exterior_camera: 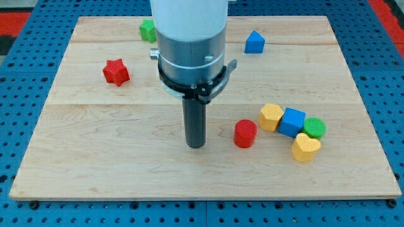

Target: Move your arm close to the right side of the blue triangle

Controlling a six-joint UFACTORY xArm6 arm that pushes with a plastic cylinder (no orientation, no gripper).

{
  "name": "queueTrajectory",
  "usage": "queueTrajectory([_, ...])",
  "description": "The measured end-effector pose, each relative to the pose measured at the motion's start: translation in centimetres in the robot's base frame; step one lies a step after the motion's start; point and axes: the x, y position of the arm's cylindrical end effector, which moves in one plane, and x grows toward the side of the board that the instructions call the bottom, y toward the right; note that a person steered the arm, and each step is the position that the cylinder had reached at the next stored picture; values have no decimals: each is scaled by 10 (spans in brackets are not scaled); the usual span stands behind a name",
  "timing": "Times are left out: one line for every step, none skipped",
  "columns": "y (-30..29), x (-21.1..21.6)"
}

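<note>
Camera view: my tip [196, 145] sits near the middle of the wooden tabletop [95, 164], toward the view's bottom. There are no fingers on this rig, so no open/closed state to report; just the straight dark rod under the grey and white arm body.

Target, the blue triangle [254, 42], is near the view's top, right of centre, w/ bare wood all round it. It's well apart from my tip, up and to the view's right.

Risks, as I judge them:
- Red cylinder [245, 133] is just beside my tip on the view's right. A sideways start would shove it, maybe into the cluster beyond: yellow block [271, 117], blue cube [292, 122], green block [314, 128], yellow heart [305, 147], all touching or nearly so.
- Cutting straight at the triangle could clip its lower-left edge and slide it off toward the top edge; then its right side moves away from me.
- Coming in on the right too fast = contact, pushing it to the view's left. Task wants close, not touching.
- Arm body hides part of the green block [147, 29] at the view's top; shape unclear. Red star [116, 72] is at the view's left, off the route, so low risk.

Safer line IMO: go up first, swing wide round to the right, then ease in.
</note>
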Motion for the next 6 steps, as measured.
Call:
queueTrajectory([67, -3])
queueTrajectory([90, -2])
queueTrajectory([-12, -17])
queueTrajectory([3, -90])
queueTrajectory([104, -135])
queueTrajectory([196, -183])
